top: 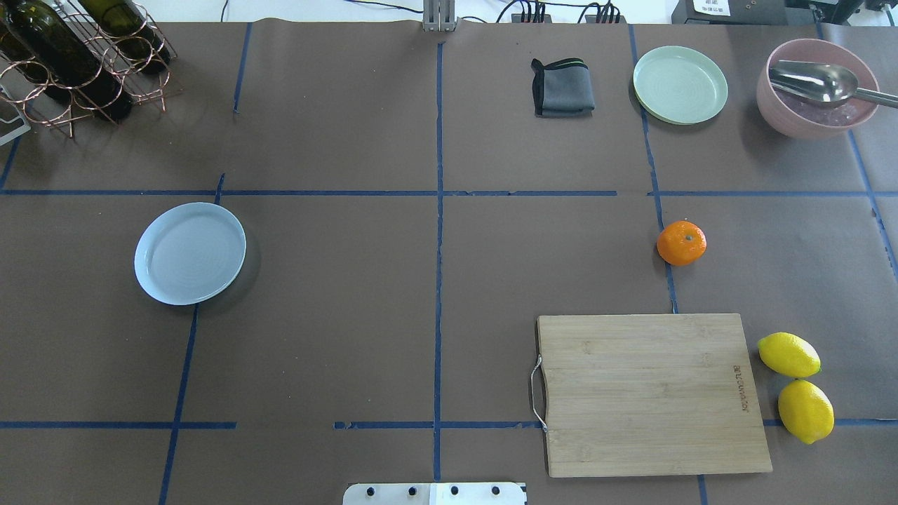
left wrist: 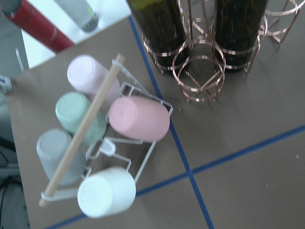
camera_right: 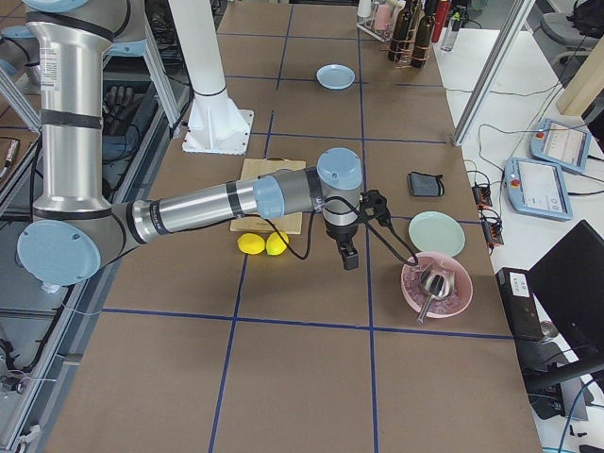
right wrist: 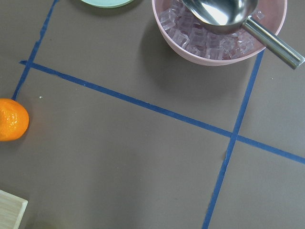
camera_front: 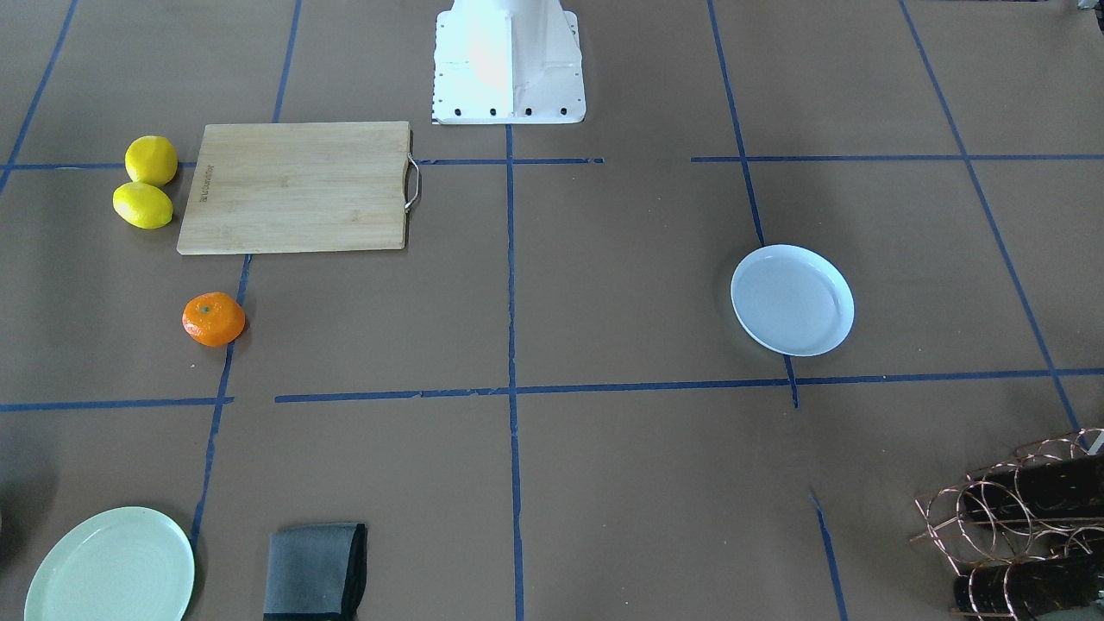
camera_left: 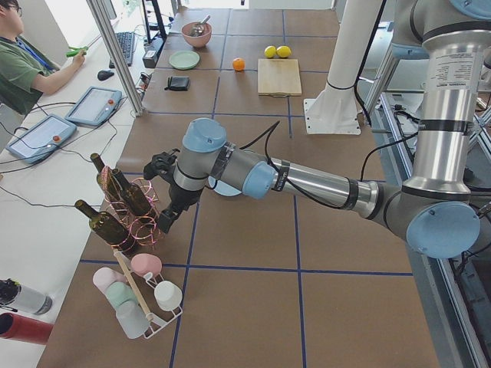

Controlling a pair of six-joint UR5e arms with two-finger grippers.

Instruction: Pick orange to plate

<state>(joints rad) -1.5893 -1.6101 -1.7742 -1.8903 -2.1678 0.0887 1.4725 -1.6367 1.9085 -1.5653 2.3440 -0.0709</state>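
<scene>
The orange (top: 681, 243) lies on the brown table beyond the cutting board; it also shows as the orange (camera_front: 213, 319) and at the left edge of the right wrist view (right wrist: 12, 119). The pale bluish plate (top: 190, 253) sits empty on the robot's left half, seen too as the plate (camera_front: 792, 299). My right gripper (camera_right: 349, 257) hangs above the table beside the pink bowl, away from the orange. My left gripper (camera_left: 166, 222) hovers by the wine rack. Both are open.
A wooden cutting board (top: 652, 394) with two lemons (top: 796, 382) lies near the orange. Behind it are a pale green plate (top: 680, 84), a folded grey cloth (top: 563, 88) and a pink bowl (top: 814, 105) with ice and a metal scoop. A wine rack (top: 77, 59) and a cup rack (left wrist: 97, 143) stand at the far left.
</scene>
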